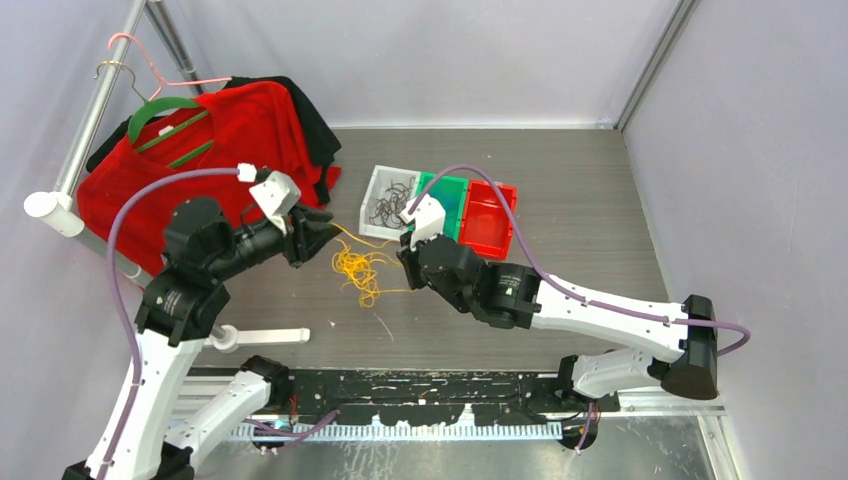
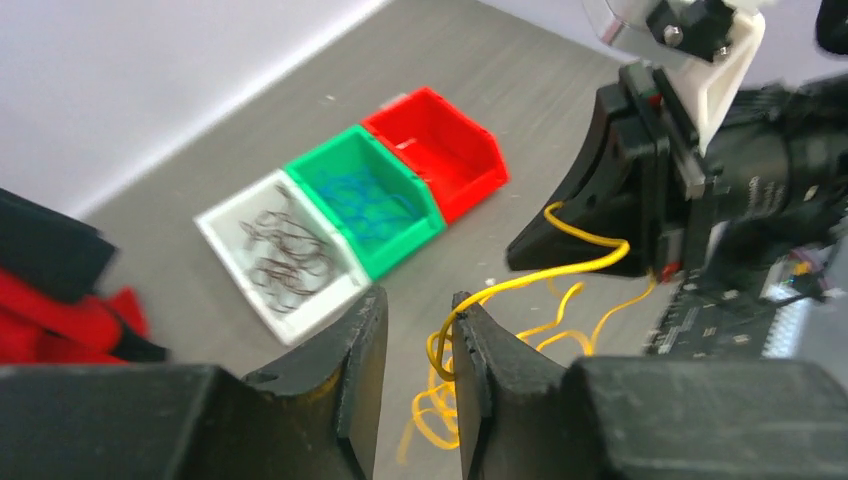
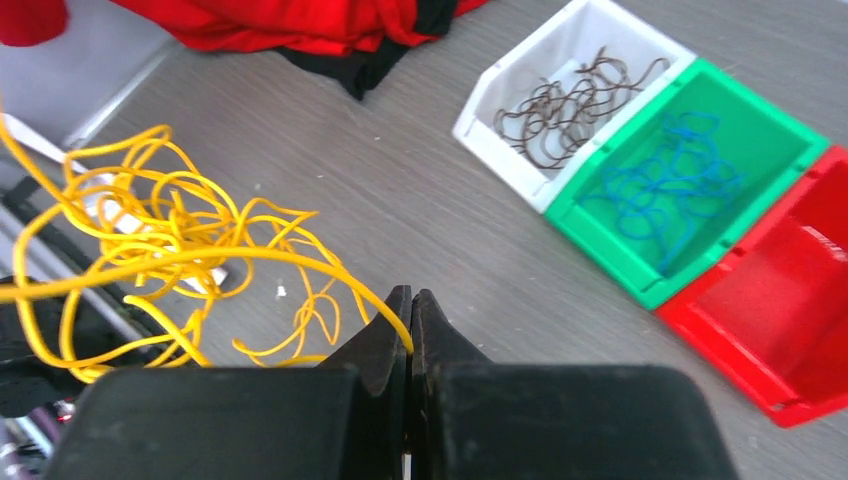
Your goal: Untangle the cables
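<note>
A loose tangle of yellow cables (image 1: 357, 268) hangs above the grey table between my two grippers. My right gripper (image 3: 411, 295) is shut on one yellow strand, which arcs away into the tangle (image 3: 160, 262). That strand (image 2: 537, 277) stretches across to my left gripper (image 2: 418, 300), whose jaws stand apart; the strand loops over the tip of its right finger only. In the top view the left gripper (image 1: 320, 228) is left of the tangle and the right gripper (image 1: 405, 255) is right of it. Brown cables (image 3: 565, 100) fill the white bin and blue cables (image 3: 665, 190) the green bin.
Three bins stand in a row behind the tangle: white (image 1: 372, 190), green (image 1: 462, 185), red (image 1: 505, 225); the red one holds nothing. A red and black garment (image 1: 240, 130) on hangers lies at the back left by a rail (image 1: 85, 130). A white bar (image 1: 265, 338) lies near the left base.
</note>
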